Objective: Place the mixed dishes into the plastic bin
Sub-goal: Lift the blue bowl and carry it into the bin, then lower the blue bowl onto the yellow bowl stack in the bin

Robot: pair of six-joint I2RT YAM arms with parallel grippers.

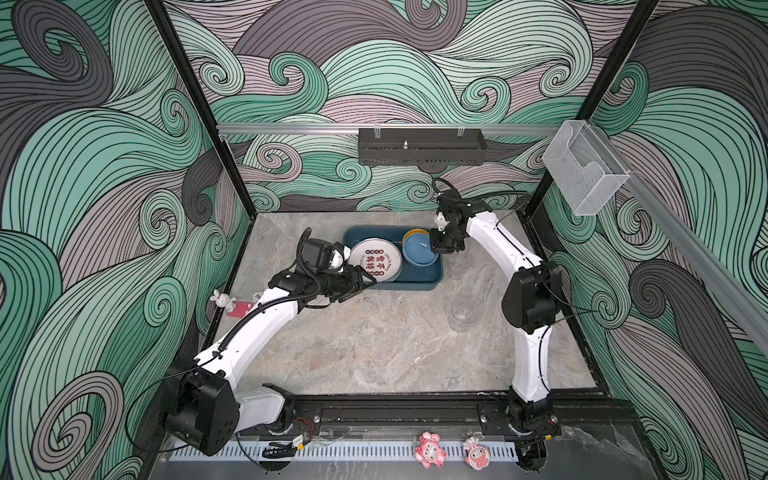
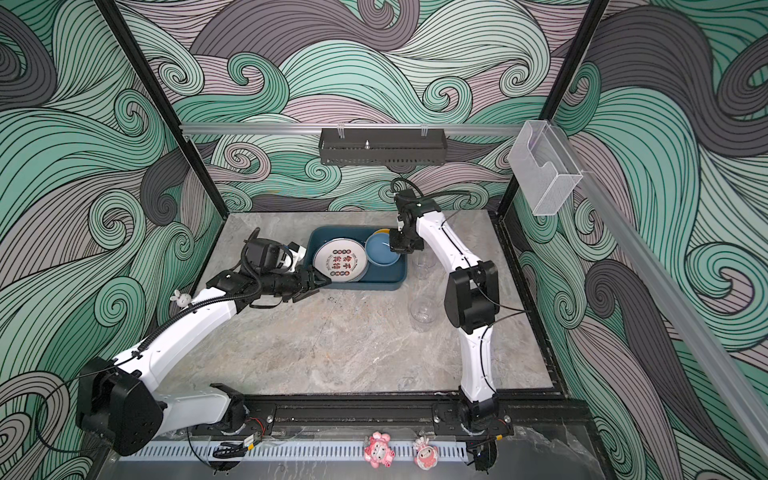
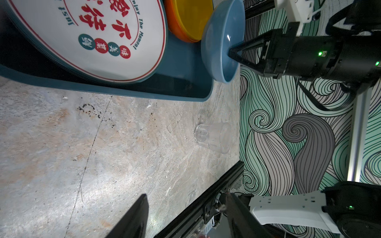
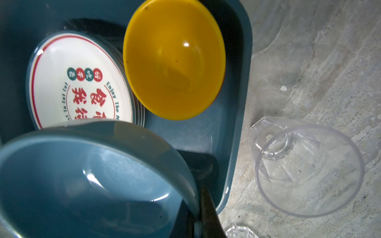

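Bin [image 1: 415,286]: plates [image 1: 375,259], orange bowl [image 1: 411,235]; right gripper [image 3: 231,54] holds blue bowl [image 1: 417,251]

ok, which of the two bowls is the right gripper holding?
The blue bowl: the right gripper is shut on its rim, holding it tilted over the plastic bin. The orange bowl sits free in the bin, beside the plates.

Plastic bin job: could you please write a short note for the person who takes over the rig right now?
Left gripper: open, empty, at the plastic bin's near-left corner.
Right gripper: shut on the blue bowl's rim, over the bin's right end.
Done: plates and orange bowl lie in the bin.
Left: release the blue bowl, then bin the far tumbler and the near tumbler, both outside, to its right.
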